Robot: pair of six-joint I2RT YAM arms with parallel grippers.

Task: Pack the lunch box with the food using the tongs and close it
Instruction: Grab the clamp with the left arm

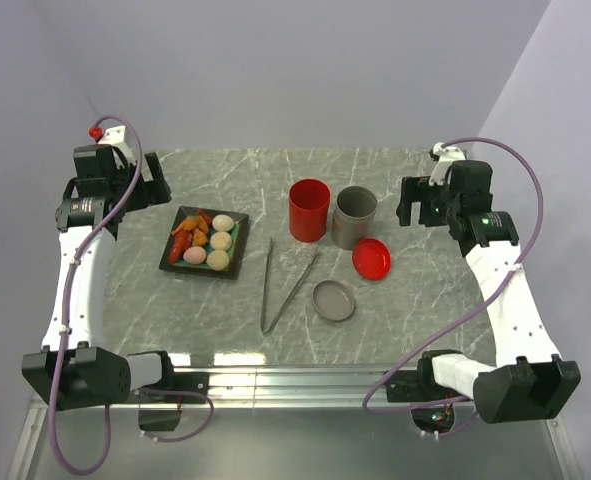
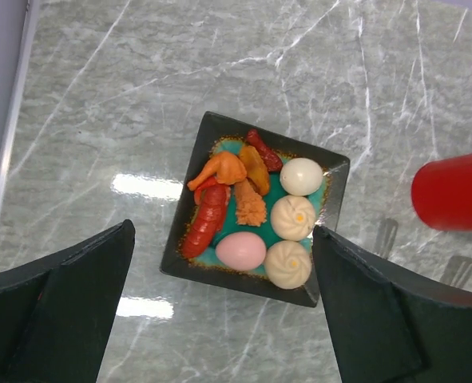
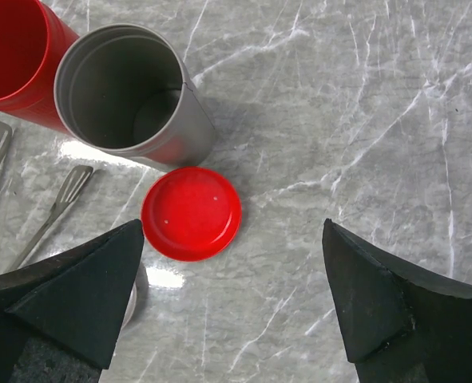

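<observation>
Mid-table, btwn tray and lids: tongs [image 1: 268, 283] lie flat, narrow V, joined end toward the arm bases, tips pointing at the cylinders.
Tongs, feel: prob. light, thin stiff metal w/ spring in the V; slick, and low to the marble top, so hard to get under.
Tongs, where to hold: best guess is across both arms, about mid-length, so a squeeze closes the tips; too near the joint gives little closing.
Tongs vs fingers: well apart from both grippers; only the flat tips show at the left edge of the right wrist view.
L gripper [image 2: 224, 231]: fingers [image 2: 68, 295] spread wide, holding nothing, hovering over the food.
R gripper [image 3: 232, 226]: jaws wide apart, empty, above the red lid [image 3: 192, 213].
Food [image 2: 259, 211]: beige balls, one pink ball, orange and red bits, all in the dark square tray [image 1: 200, 270], left of the tongs. Small and round, likely to roll or slip.
Lunch box [image 1: 309, 210]: red cylinder, upright, open, just beside a grey cylinder [image 1: 355, 217]; prob. light, tall enough to tip.
Grey lid [image 1: 334, 300]: flat, near the tongs' right arm.
Progress: nothing packed yet.
</observation>
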